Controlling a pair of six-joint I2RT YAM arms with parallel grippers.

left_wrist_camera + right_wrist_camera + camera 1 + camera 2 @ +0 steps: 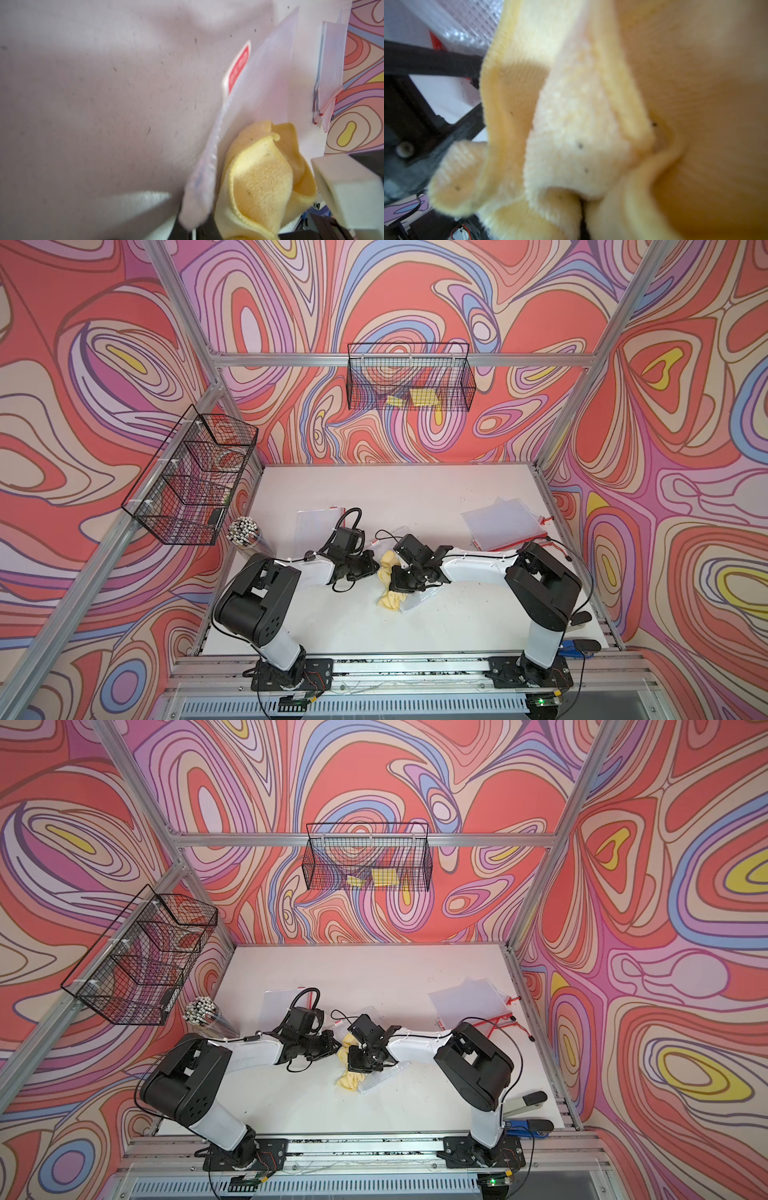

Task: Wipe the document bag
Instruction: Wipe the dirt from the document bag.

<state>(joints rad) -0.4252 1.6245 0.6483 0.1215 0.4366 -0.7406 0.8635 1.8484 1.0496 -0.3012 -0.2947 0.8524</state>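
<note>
The document bag (pixel 261 83), translucent with a red label, runs edge-on away from my left gripper (pixel 193 227), which is shut on its near corner. In both top views part of the bag (pixel 417 600) (pixel 376 1080) shows under the right wrist. A yellow cloth (pixel 577 128) is bunched in my right gripper (pixel 583 218), which is shut on it. The cloth (pixel 388 599) (pixel 259 182) presses against the bag's side. Mid-table, the left gripper (pixel 376 566) and right gripper (pixel 395 578) almost meet.
A stack of other clear bags (pixel 503 526) lies at the right rear, and one more bag (pixel 318 522) behind the left arm. A cup of white-tipped sticks (pixel 243 531) stands at the left edge. Wire baskets (pixel 409 381) (pixel 191 481) hang on the frame. A stapler (pixel 579 618) sits front right.
</note>
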